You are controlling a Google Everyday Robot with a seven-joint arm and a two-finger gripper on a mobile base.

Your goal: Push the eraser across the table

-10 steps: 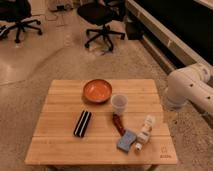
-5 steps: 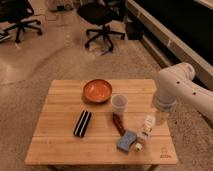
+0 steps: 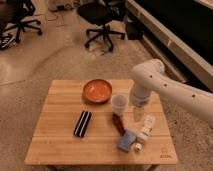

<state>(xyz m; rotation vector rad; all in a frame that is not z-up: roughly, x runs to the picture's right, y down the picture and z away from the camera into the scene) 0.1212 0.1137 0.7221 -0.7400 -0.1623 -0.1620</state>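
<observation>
the eraser [image 3: 82,123] lies flat on the table [image 3: 56,145], left of centre, its long axis running roughly toward and away from the camera at a slight tilt, the pale stripe down its length. it touches nothing else. the orange bowl [image 3: 97,90] sits behind it toward the far edge, the small reddish-brown thing [image 3: 118,123] is off to its right, and the blue block [image 3: 126,141] lies nearer the front right, just beside a white bottle-like object [image 3: 145,130]. a clear cup [image 3: 118,104] stands just right of the bowl. the gripper [image 3: 138,113] hangs at the end of the white arm [image 3: 165,85], well above the right half of the table, just right of the cup and well apart from the eraser. whether it is released or clenched cannot be told here. by its look, the eraser is a light, stiff block with a flat base, so it should slide readily over the smooth slats rather than tip. no grasp is needed. contact is best made on a long side face, near its middle, so the push runs through the centre; a touch near one end would likely spin it instead. pushing it leftward would keep it away from the other things. an approach from the right has to pass the cup and the reddish-brown thing without knocking them.
</observation>
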